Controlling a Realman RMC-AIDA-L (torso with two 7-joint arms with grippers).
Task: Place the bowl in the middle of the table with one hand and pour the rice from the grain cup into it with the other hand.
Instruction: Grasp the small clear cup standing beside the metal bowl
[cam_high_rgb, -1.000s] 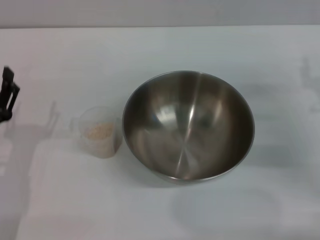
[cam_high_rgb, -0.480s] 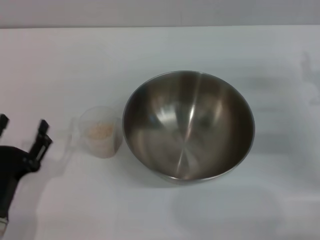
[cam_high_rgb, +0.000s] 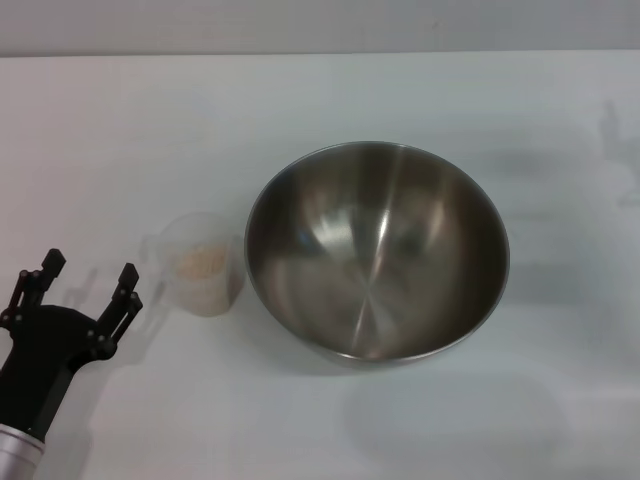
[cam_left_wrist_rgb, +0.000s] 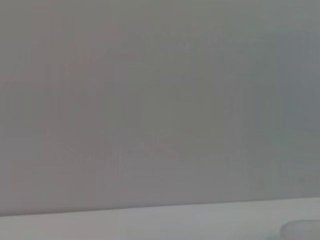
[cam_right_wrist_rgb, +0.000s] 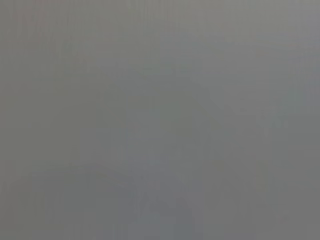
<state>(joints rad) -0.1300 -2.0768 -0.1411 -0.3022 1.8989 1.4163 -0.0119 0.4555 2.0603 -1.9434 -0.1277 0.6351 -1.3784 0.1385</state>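
Since the bowl (cam_high_rgb: 377, 250) already sits roughly mid-tabletop (cam_high_rgb: 320, 100), we judge the placing step done & the pour is what's in hand. Our left hand (cam_high_rgb: 84, 282) hovers low just beside the grain cup (cam_high_rgb: 201, 264), fingers spread wide, holding nothing. Cup stands upright, touching or nearly touching the bowl's left rim, w/ rice (cam_high_rgb: 198, 263) inside. Right hand isn't in view. Next, we reckon, calls for closing in on the cup, clamping its wall, then lifting & tipping over the rim w/o nudging the bowl.
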